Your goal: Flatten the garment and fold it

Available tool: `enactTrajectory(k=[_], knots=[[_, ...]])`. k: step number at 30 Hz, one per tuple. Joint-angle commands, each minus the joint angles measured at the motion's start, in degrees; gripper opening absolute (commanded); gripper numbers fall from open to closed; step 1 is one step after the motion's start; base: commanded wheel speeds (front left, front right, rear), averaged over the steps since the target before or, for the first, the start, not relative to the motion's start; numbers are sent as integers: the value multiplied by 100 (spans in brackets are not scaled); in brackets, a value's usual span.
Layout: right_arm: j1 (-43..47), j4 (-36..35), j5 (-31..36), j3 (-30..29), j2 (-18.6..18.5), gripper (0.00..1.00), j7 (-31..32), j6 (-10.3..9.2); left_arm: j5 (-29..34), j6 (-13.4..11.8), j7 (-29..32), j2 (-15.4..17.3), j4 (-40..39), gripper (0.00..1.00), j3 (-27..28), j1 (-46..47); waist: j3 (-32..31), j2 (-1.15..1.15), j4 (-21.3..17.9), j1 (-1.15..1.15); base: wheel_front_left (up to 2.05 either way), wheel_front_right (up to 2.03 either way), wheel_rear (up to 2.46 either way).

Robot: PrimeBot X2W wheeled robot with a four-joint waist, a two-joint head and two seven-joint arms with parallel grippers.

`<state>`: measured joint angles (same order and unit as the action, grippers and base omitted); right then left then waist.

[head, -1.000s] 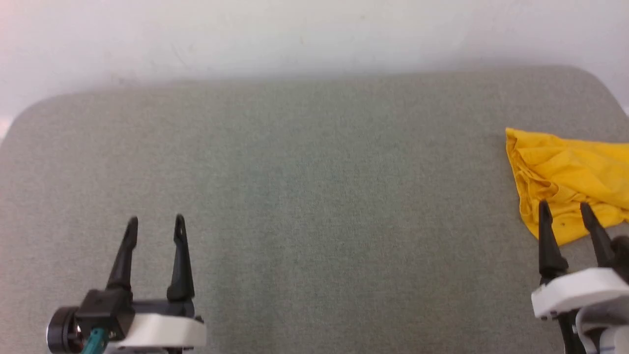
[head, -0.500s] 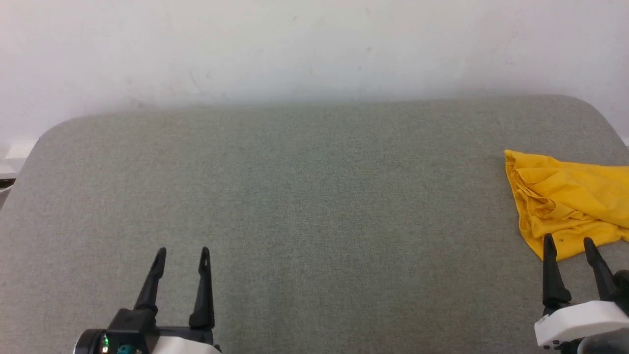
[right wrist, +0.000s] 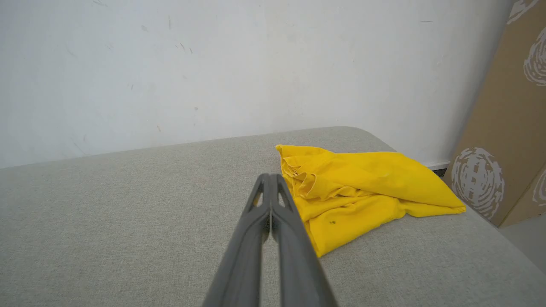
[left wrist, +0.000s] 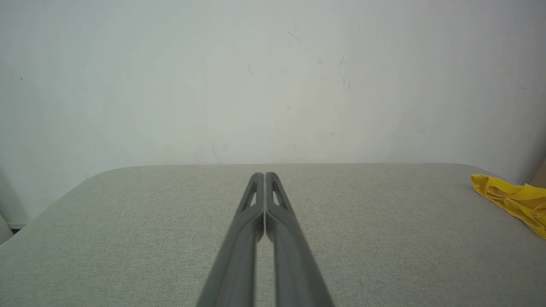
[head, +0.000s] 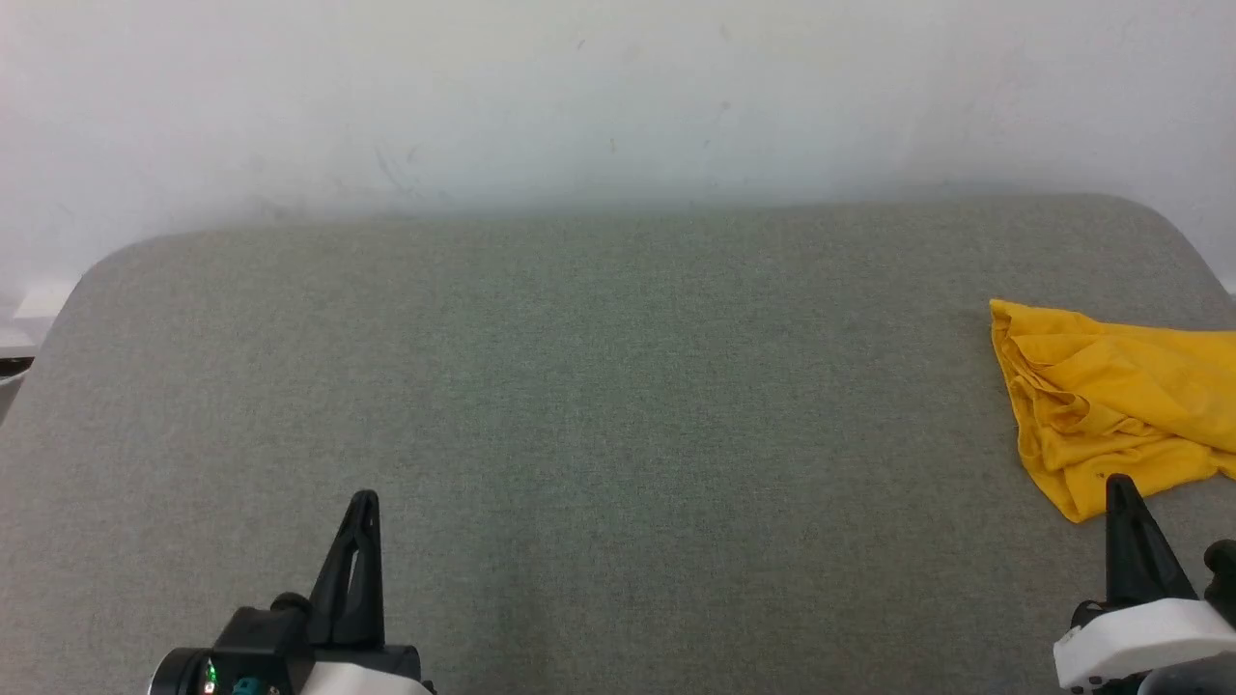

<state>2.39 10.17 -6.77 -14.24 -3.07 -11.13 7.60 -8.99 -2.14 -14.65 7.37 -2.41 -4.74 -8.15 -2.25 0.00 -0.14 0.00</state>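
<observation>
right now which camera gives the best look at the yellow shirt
The right wrist view: nearly all of the crumpled shirt sits close, folds clear. The head view crops it at its right edge; the left wrist view catches a small far-off part.

— What lies ahead of the left hand [head: 361, 498]?
— Bare grey table [head: 618, 367] ahead and to both sides, up to the white wall [head: 618, 97].
— And the right hand [head: 1118, 481]?
— Crumpled yellow T-shirt [head: 1110, 405] just ahead, spreading to its right; open table on its left.
</observation>
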Motion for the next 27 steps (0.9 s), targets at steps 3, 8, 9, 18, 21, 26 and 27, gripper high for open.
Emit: enactTrajectory(k=[3,8,9,18,21,26,27], knots=[[-7,-28,18,42,1,0,30,0,25,6,40,-12,7,0,13,22,6,0,0,0,0,0,0],[-16,-68,46,99,1,0,75,-1,60,14,99,-30,16,0,32,55,15,0,1,0,0,0,0],[-18,-76,51,110,1,0,84,-1,67,16,110,-34,18,0,36,61,17,0,1,0,0,0,0],[-35,-149,100,212,3,0,164,-2,132,31,215,-66,35,0,70,120,33,0,2,0,0,0,0],[-39,-166,110,235,3,0,181,-2,147,35,239,-73,39,0,77,133,37,0,2,0,0,0,0],[-49,-206,137,292,4,0,226,-2,183,43,297,-91,49,0,96,166,46,0,3,0,0,0,0],[-50,-215,143,303,4,0,235,-2,190,45,309,-95,51,0,100,172,48,0,3,0,0,0,0]])
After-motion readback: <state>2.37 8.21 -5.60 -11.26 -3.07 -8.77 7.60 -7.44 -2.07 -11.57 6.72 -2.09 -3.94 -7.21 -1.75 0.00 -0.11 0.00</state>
